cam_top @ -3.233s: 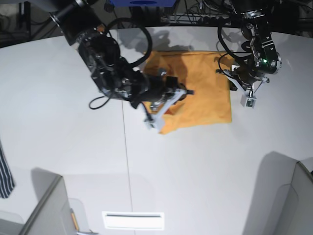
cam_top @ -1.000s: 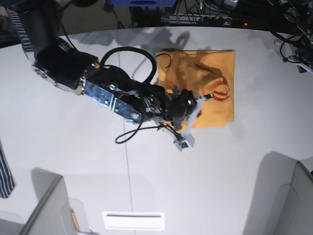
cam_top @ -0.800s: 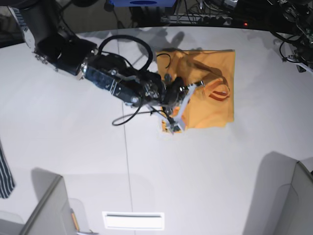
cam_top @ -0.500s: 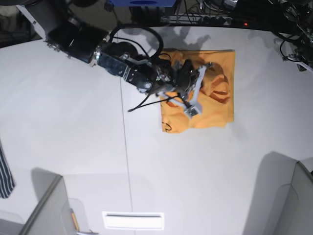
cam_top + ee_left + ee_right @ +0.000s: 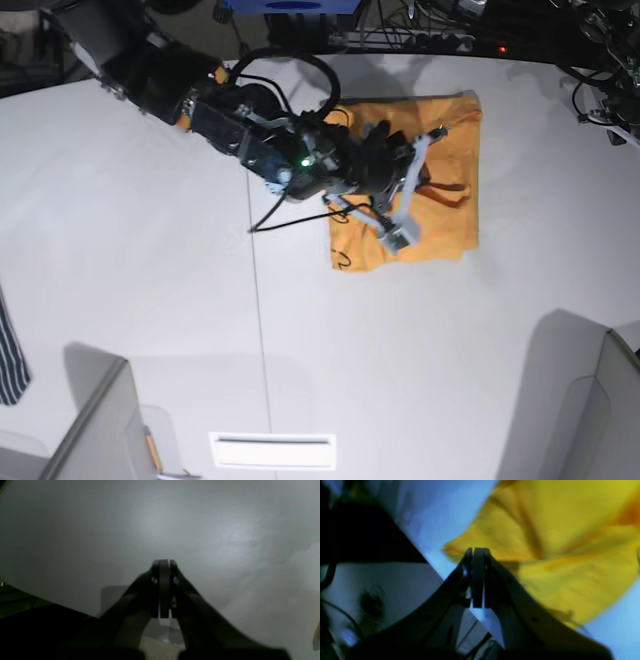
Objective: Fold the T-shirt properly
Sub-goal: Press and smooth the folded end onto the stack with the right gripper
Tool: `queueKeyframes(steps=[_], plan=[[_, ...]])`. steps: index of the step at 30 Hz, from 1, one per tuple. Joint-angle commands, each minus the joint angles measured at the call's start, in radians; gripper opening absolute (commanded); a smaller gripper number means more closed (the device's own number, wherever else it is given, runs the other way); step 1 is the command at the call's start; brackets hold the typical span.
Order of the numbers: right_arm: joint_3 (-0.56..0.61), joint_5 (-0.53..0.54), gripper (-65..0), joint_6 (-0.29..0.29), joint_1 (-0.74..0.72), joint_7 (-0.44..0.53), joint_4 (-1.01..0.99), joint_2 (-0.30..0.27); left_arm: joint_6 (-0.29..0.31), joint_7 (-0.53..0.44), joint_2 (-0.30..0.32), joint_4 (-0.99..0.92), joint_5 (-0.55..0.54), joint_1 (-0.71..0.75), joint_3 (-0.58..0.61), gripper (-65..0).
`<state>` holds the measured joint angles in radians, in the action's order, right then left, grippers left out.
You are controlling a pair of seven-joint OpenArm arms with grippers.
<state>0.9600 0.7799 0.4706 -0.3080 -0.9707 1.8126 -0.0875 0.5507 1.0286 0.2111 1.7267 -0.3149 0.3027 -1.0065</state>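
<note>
Both pairs of jaws pressed together and empty, right gripper [image 5: 437, 132] over the T-shirt [image 5: 450, 225].

One orange-yellow T-shirt [image 5: 445, 215] lies folded at the far right of the one white table [image 5: 130, 250]. One dark striped garment [image 5: 10, 350] hangs at the near left edge. Two grippers show: the right gripper [image 5: 477, 552], jaws pressed together over the shirt, and the left gripper [image 5: 163, 565], likewise closed, over bare table. One arm [image 5: 250, 135] reaches in from the far left.
</note>
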Motion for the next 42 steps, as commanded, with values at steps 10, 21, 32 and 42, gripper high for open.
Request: queueKeyframes(steps=[10,21,32,42], plan=[[-0.128,0.003,-20.4,-0.009,0.077,0.017,-0.009,0.015,0.002,-0.018,0.02,0.016,-0.005,0.002,-0.007,-65.0],[-0.123,-0.165,-21.6,-0.014,0.076,0.019,-0.08,0.061,0.002,-0.02,0.02,0.016,-0.005,0.017,-0.007,-65.0],[-0.014,-0.167,-42.9,-0.014,0.028,0.098,-0.198,0.073,0.002,-0.02,0.02,0.014,-0.005,0.016,-0.007,-65.0],[-0.013,-0.164,-62.0,-0.014,0.028,0.086,-0.187,0.11,0.004,-0.02,0.02,0.009,-0.005,0.016,-0.067,-65.0]])
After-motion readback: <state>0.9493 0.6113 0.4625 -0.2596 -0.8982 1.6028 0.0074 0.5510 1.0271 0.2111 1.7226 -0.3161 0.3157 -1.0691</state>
